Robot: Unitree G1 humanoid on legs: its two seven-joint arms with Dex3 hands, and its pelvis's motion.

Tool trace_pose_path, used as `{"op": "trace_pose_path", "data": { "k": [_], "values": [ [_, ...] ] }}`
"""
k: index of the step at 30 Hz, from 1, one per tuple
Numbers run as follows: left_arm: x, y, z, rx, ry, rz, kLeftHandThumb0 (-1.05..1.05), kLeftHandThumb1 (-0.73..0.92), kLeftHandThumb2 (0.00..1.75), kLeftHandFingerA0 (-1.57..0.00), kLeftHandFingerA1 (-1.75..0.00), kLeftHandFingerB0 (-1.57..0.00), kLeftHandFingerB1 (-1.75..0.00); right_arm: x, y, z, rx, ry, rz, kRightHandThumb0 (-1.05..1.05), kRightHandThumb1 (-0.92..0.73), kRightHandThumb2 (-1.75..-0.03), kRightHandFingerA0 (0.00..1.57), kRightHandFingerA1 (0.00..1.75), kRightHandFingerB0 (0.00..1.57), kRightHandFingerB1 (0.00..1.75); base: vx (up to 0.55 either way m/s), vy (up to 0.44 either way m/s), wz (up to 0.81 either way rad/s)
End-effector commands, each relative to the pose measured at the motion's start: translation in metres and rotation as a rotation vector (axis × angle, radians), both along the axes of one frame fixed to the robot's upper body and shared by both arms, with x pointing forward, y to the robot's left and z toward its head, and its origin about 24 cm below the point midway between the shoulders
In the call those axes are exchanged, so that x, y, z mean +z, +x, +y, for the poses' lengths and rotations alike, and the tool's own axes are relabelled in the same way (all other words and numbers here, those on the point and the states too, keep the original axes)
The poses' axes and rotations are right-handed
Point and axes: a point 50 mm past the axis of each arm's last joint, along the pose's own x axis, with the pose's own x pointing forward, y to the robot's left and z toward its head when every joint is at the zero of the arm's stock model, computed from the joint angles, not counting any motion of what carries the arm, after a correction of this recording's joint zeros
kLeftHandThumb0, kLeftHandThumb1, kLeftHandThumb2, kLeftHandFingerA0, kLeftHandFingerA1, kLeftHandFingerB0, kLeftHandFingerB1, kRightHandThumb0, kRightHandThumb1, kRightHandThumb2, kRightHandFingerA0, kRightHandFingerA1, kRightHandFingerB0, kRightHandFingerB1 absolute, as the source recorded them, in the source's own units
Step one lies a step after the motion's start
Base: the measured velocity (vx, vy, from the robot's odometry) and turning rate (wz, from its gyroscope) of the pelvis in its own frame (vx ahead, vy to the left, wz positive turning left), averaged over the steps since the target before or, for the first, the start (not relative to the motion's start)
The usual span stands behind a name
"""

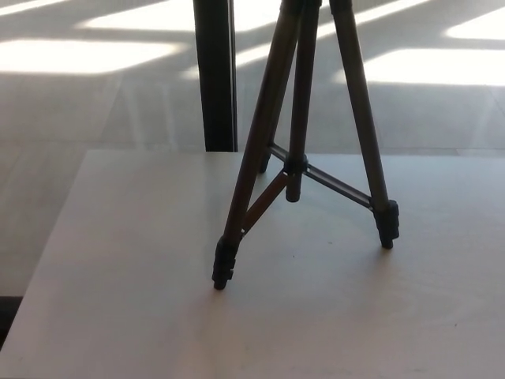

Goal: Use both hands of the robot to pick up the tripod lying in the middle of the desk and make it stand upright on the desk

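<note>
neither robot hand in view, left or right, so no telling whether open, closed or holding anything. tripod standing upright on the desk, legs spread, top cut off by the upper edge of the picture. near foot planted toward the front left, second foot out to the right, third leg mostly hidden behind the near left leg, with its foot barely showing near the far edge. braces splayed from the column hub to the legs. dark post rising behind the desk, just left of the tripod, on a sunlit floor.

judged from this: task looks essentially done, with the stand bearing its own weight. risks from here, as guesses only:

- unseen top. possibly gripped up there, possibly free (cannot say which). if gripped, a sideways tug on release enough to rock it onto two feet.
- rear foot close to the back edge of the desk. a small push away from the robot likely to slip it off and tip the whole thing backward toward the post.
- smooth pale desk surface, small rubber-looking feet: sliding plausible under a glancing knock from an arm drawing back.
- legs not visibly locked; spread depends on the braces, so an uneven load from above could fold one inward.

safest course: straight, slow withdrawal, no brushing of the legs.
</note>
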Motion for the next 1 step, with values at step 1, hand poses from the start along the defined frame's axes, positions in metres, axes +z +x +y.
{"op": "trace_pose_path", "data": {
  "k": [1],
  "values": [
    [-0.0069,-0.0316,0.0086,0.386,0.049,-0.114,-0.79,0.57,0.99,-0.07,-0.71,0.0,-0.58,-0.0365,-0.0296,0.0111,-0.287,0.169,-0.088,-0.75,-0.74,-1.11,0.0,0.38,0.0,0.34,0.0,0.0,0.0]
  ]
}}
